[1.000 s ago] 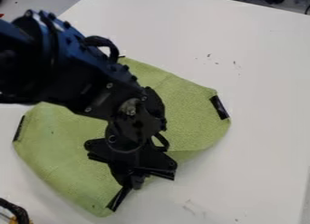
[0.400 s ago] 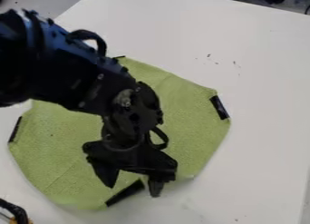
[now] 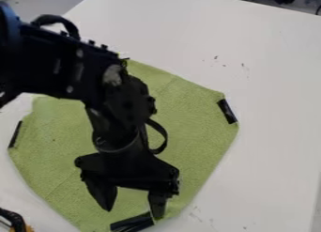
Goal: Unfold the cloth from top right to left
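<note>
The black gripper (image 3: 132,211) hangs over the near part of the green cloth (image 3: 194,113), its two fingers spread apart with nothing held between them. Spread broadly over the white table, the cloth has dark strips at its corners: a right strip (image 3: 227,111), a left strip (image 3: 16,134) and a near strip (image 3: 130,223). The right fingertip stands close above the near strip; whether they touch, I cannot tell. The arm covers much of the cloth's middle and upper left.
The white table (image 3: 270,109) extends to the right of the cloth, with small dark marks on its surface. A black cable with an orange part (image 3: 28,228) lies at the lower left. Dark items stand beyond the table's far edge.
The gripper has opened and let go of the cloth's near corner, which has dropped and spread toward the bottom edge. The arm has shifted left, its fingers slightly lower in view.
</note>
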You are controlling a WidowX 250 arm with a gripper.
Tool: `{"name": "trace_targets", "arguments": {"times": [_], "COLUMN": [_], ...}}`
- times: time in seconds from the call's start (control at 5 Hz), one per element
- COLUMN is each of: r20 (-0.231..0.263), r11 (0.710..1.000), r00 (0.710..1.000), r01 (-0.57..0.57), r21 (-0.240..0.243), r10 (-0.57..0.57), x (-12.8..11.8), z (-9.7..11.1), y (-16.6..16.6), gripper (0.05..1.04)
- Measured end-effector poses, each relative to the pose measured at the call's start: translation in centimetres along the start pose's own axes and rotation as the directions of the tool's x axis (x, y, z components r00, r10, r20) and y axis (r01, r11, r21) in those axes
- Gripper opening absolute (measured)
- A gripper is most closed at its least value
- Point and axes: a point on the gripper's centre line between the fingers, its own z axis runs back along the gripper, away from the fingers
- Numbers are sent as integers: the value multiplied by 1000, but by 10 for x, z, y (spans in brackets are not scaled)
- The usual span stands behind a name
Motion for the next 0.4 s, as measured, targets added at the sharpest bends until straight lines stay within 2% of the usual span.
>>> {"name": "trace_targets", "arguments": {"times": [0.4], "r20": [17], "r11": [984], "r00": [990], "r01": [140], "r21": [113], "r10": [-143], "x": [20], "z": [4], "y": [18], "gripper": [1001]}}
